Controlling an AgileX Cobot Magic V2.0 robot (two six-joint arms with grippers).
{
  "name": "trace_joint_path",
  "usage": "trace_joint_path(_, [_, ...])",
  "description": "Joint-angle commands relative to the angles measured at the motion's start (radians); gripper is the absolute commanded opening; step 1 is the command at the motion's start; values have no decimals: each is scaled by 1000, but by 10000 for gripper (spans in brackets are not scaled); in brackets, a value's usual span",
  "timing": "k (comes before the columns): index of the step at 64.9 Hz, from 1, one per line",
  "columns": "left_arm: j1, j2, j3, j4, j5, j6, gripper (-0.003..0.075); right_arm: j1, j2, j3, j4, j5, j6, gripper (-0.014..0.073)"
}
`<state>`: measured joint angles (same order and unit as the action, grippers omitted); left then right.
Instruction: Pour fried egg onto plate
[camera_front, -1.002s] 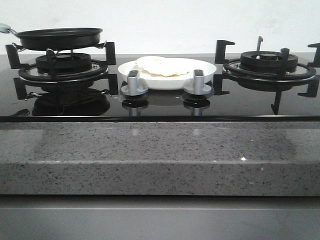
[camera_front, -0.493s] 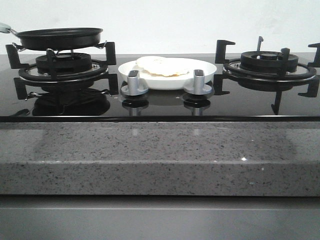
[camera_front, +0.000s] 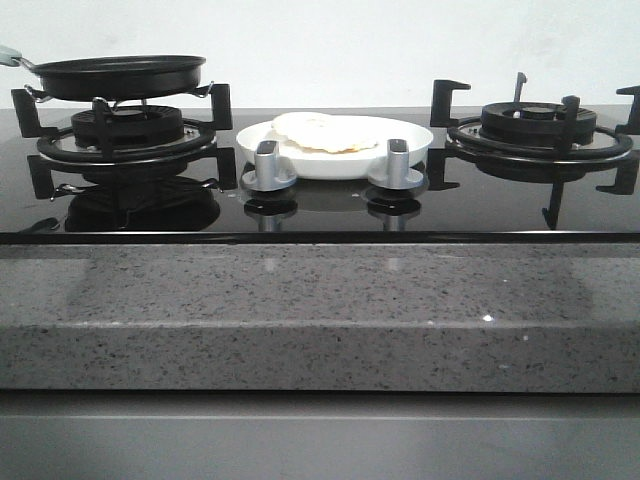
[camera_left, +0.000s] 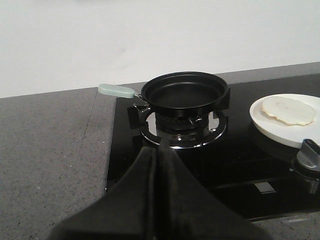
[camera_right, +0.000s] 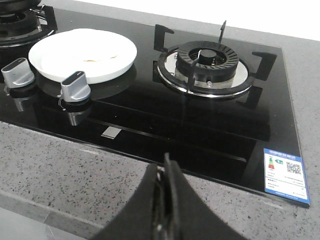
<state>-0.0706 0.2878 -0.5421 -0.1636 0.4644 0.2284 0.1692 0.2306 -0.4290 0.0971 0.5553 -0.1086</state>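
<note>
**Egg on plate; both tools closed and empty**

Front view: The egg lies on the plate, which sits mid-hob toward the far edge, between the two burners and just behind the two knobs. The egg sits toward the plate's left side, its edge close to the rim. The pan rests empty on the left burner. Neither arm appears here.

Left wrist view: The left tool has its fingers pressed together, gripping nothing, near the front edge of the hob and well apart from the pan. The pan interior shows bare.

Right wrist view: The right tool is likewise closed on nothing, over the tabletop's front edge, near the right burner.

Assessment: the task appears complete. Remaining risks: an arm sweeping toward the plate could catch a knob or nudge the plate; the off-centre egg could slide over the rim if the plate is jolted.
</note>
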Motion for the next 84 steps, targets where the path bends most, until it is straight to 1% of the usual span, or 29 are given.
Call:
trace_joint_path(1, [-8,8,-27,-4,-81,-3,-19,-7,7,-25,7,-87,-4,-68])
trace_joint_path(11, [-8,8,-9,1,-104,-17,-19,-7,7,-25,7,-87,-4,-68])
trace_joint_path(21, [-8,-8,49,95,-180,-141,-19,-7,7,-25,7,-87,-4,-68])
trace_joint_path(25, [-8,-29,80,111,-182,-151,-19,-7,7,-25,7,-87,-4,-68])
trace_joint_path(47, [-6,-267,378,114,-192,-163,-19,-7,7,-25,7,-87,-4,-68])
trace_joint_path(54, [-6,-315,464,110,-234,-163,-19,-7,7,-25,7,-87,-4,-68])
trace_joint_path(64, [6,-312,545,102,-338,-163,-19,-7,7,-25,7,-87,-4,-68])
trace_joint_path(66, [12,-312,555,94,-361,-163,-19,-7,7,-25,7,-87,-4,-68])
trace_joint_path(69, [25,-312,553,76,-346,-163,-19,-7,7,-25,7,-87,-4,-68])
trace_joint_path(84, [64,-312,553,68,-360,-163,-19,-7,7,-25,7,-87,-4,-68])
